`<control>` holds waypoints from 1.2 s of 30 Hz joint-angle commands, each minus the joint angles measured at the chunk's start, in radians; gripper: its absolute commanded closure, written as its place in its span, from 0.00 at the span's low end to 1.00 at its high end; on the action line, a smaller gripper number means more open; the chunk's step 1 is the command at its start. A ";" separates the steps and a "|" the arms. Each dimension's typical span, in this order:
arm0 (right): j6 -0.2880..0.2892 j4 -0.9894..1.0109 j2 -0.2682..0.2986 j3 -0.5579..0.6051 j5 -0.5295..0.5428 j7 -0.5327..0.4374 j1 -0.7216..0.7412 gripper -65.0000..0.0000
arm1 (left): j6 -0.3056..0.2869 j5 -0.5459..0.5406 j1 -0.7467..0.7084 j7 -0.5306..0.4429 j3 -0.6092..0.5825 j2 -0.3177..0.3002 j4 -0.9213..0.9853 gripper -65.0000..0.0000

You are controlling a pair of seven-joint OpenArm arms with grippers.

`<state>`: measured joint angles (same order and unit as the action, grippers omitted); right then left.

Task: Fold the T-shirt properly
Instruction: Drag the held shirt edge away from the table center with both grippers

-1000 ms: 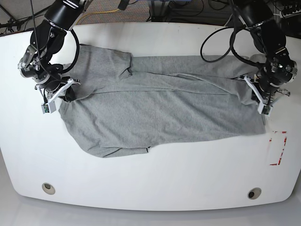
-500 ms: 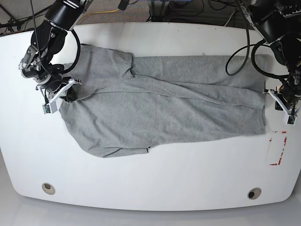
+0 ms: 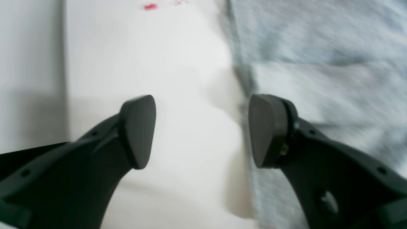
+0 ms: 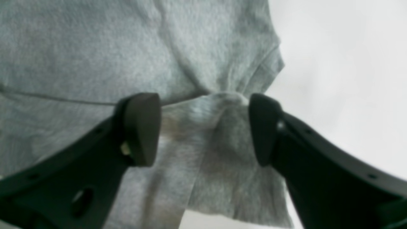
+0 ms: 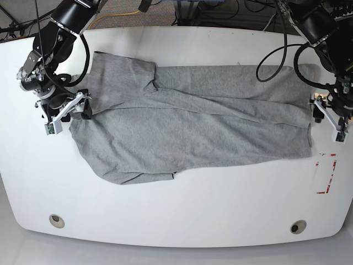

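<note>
T-shirt [image 5: 187, 127]: spread flat across the middle of the table [image 5: 176, 210], lengthwise between both arms.
Left gripper [image 3: 202, 130]: jaws wide apart, empty, straddling the shirt's hem edge.
Right gripper [image 4: 203, 127]: jaws spread, empty, over a bunched sleeve fold.
Risk: the left gripper closing off the hem could pinch nothing; the right could grab extra layers.

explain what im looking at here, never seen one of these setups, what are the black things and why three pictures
This is a two-armed robot at a white table. One picture looks down on the whole table; the other two come from cameras on each wrist, looking out between the black fingers. A grey T-shirt lies spread out, partly folded over. The right gripper is open at the shirt's edge, with nothing between its fingers. The left gripper is open too, at the shirt's other end, mostly over bare table. Neither holds anything.
</note>
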<state>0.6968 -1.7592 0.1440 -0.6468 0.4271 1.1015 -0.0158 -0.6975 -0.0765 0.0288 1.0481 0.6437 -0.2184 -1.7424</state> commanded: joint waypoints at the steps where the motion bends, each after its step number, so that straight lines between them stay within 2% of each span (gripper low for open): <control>1: 0.001 -0.071 0.003 -0.037 0.017 -0.010 -0.023 0.29 | -0.001 -0.004 -0.040 -0.009 -0.020 0.006 -0.052 0.34; 8: 0.001 -0.110 -0.039 -0.166 0.040 0.102 -0.079 0.29 | -0.001 -0.003 -0.129 -0.018 -0.068 0.067 -0.058 0.34; 11: 0.001 -0.101 -0.039 -0.215 0.137 0.136 -0.128 0.29 | -0.001 0.004 -0.160 -0.052 -0.068 0.096 -0.058 0.34; 16: 0.001 -0.101 -0.039 -0.259 0.270 0.171 -0.227 0.29 | -0.001 0.005 -0.217 -0.125 -0.071 0.099 -0.049 0.34; 19: 0.001 -0.100 -0.042 -0.259 0.301 0.173 -0.280 0.29 | -0.001 0.005 -0.229 -0.141 -0.072 0.098 -0.021 0.34; 24: 0.001 -0.098 -0.086 -0.259 0.299 0.171 -0.315 0.29 | -0.001 -0.001 -0.226 -0.141 -0.071 0.064 0.023 0.34; 36: 0.001 0.018 -0.129 -0.124 0.298 0.141 -0.353 0.29 | -0.001 -0.001 -0.231 -0.141 -0.068 0.063 0.023 0.35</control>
<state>0.7002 -1.7458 0.0257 -0.7826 0.7406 1.2320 -0.3664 -0.6998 -0.0696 -0.2073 0.9249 0.5682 -0.1402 -1.7042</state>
